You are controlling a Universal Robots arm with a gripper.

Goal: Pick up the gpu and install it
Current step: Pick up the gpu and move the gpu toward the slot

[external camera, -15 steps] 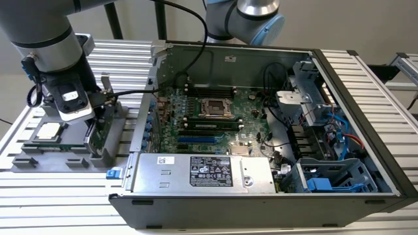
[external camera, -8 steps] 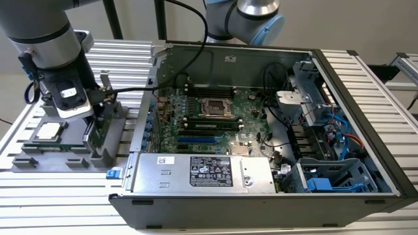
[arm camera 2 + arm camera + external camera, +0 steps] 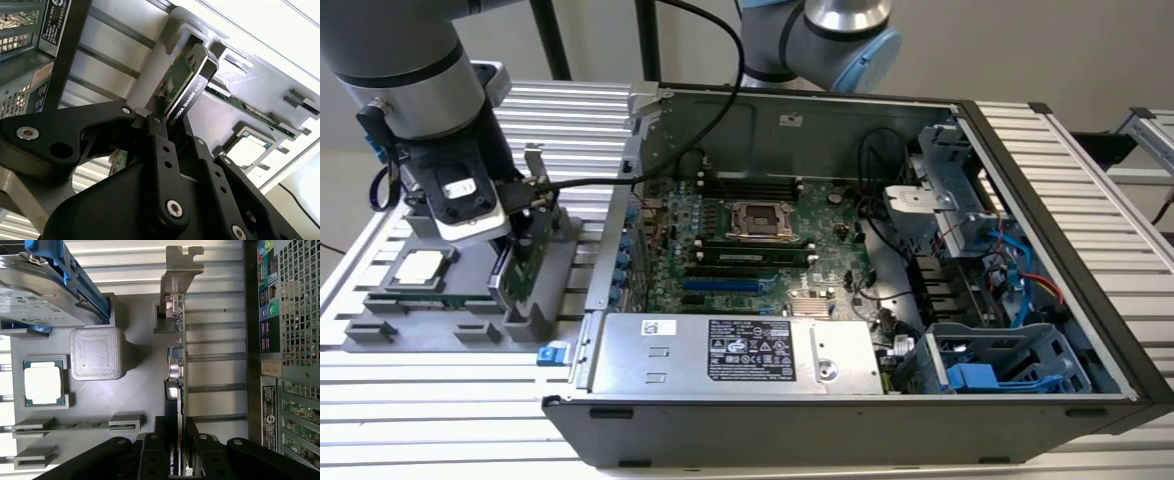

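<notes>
While the gpu stands on edge at the holder tray's edge nearest the computer case, the gripper clasps both its faces; its long axis runs straight away from the wrist, bracket farthest.

The gpu stands on edge in a slot of the parts tray, nearest the computer case at the exterior view's right, seemingly pinched in the gripper, with the processor and memory stick seated farther from the case.

Bright, even light — white glare, perhaps from overhead
</notes>
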